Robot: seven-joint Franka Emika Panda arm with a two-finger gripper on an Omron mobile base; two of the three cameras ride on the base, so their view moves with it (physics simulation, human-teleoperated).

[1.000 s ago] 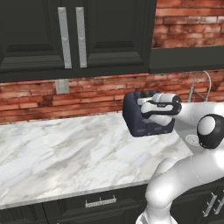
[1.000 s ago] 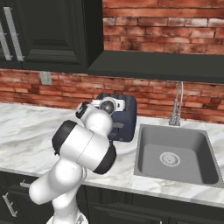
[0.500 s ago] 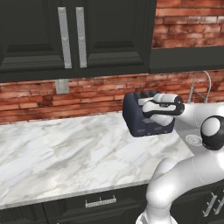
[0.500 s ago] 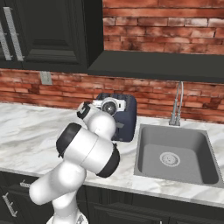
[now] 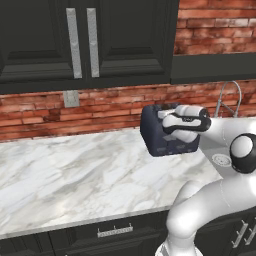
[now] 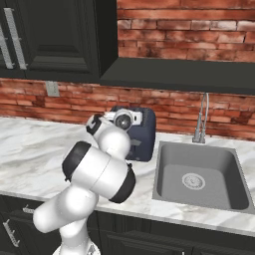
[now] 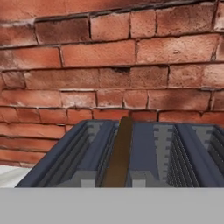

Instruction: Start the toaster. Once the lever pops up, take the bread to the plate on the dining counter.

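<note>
Our pincer [image 5: 172, 126], its spread hidden from us, hovers right of centre over the boxy navy toaster [image 5: 159, 134] holding the brown bread slice [image 7: 119, 154]; we should close squarely on the slice's top edge.

The toaster [image 7: 148, 153] sits against a brick wall [image 7: 109, 65], with what looks like the bread [image 7: 119, 155] standing edge-on in its second slot from the left.
</note>
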